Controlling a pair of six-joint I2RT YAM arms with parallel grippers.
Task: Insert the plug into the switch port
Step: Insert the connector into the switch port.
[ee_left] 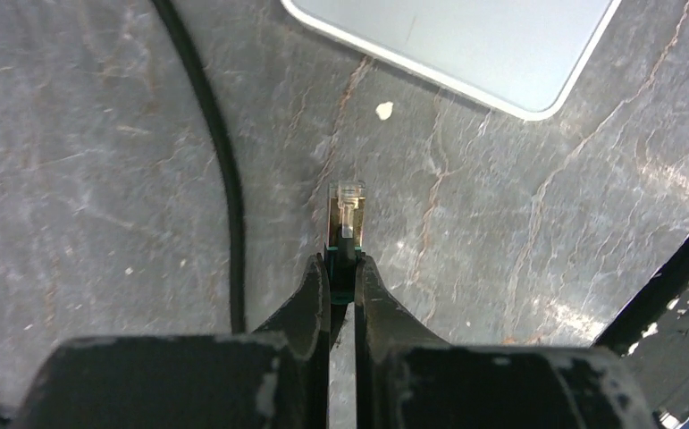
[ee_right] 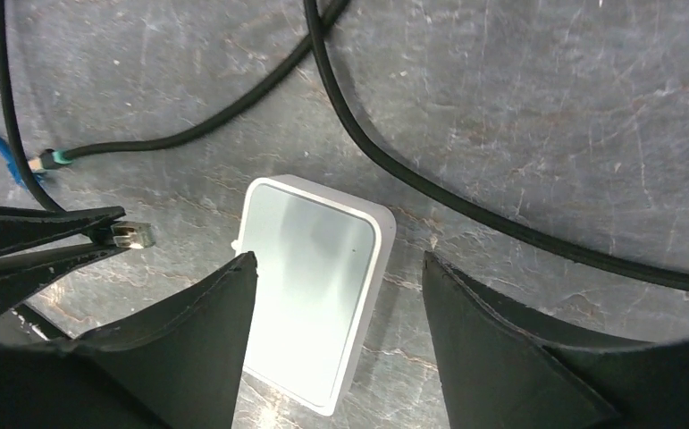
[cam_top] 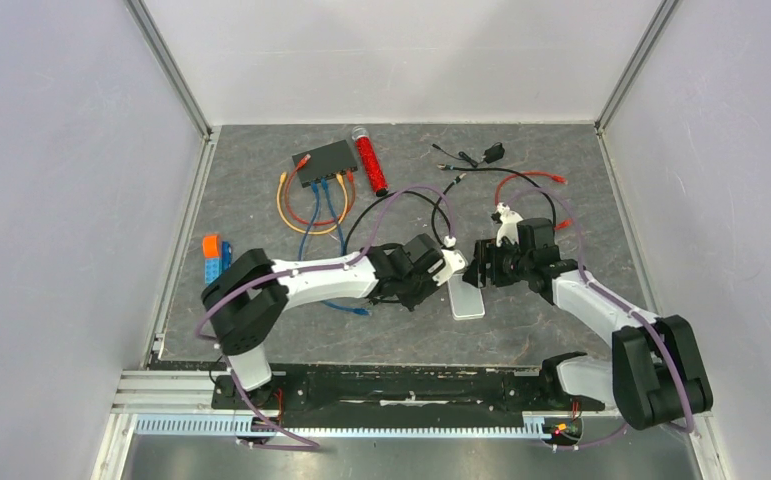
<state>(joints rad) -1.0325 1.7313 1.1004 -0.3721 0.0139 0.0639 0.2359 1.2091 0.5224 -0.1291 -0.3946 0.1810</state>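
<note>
Grips the plug (ee_left: pixel 347 210) clenched in the left pincer (ee_left: pixel 345 268), long axis straight out past the fingertips. Hangs the right pincer (ee_right: pixel 339 264) released above the white box (ee_right: pixel 309 295). Finds the switch port (cam_top: pixel 321 181) well apart, behind and left of the left pincer, along the black switch (cam_top: pixel 326 158); cannot make out a free socket. Favours the left arm, nearer.

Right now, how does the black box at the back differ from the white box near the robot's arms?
The black box is dark, the white box pale. Coloured cables run into the black box's edge; no cable is seen joined to the white box. The black box sits far back on the table; the white box sits nearer the front. Both are flat and lie on that table.
</note>
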